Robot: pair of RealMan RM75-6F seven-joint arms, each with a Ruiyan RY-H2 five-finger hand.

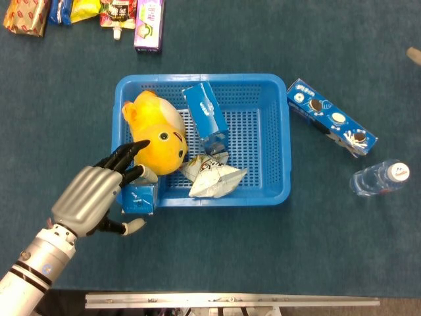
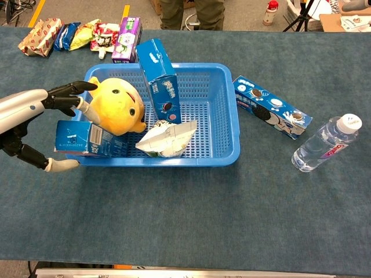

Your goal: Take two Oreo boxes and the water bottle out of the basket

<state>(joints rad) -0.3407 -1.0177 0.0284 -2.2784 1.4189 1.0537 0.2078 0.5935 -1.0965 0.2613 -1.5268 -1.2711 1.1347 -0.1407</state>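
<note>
From the head view, the blue basket [image 1: 276, 141] sits in the middle of the dark blue table [image 1: 217, 250]. The left hand [image 1: 99, 194] is at the basket's near left corner, with its fingers open around a small Oreo box [image 1: 138, 197] that is over the basket's rim. A yellow plush toy [image 1: 158, 131] lies inside on the left, touching the dark fingertips. A tall Oreo box [image 1: 205, 115] leans in the middle of the basket, and a crumpled white bag [image 1: 214, 176] lies near its foot. Outside, to the right, a long Oreo box [image 1: 331, 117] lies flat, and the water bottle [image 1: 380, 178] stands nearer, upright (both are already out). Some snack packs [image 1: 85, 13] sit at the far left. From the chest view, the left hand [image 2: 35, 124] is open above and below the small Oreo box [image 2: 87, 139], right at the basket's [image 2: 229, 133] left wall. The tall Oreo box [image 2: 159, 78] stands tilted. The long Oreo box [image 2: 269, 107] is just beside the basket, and the water bottle [image 2: 324, 145] is farther right. A fingertip of the right hand shows at the head view's right edge.
</note>
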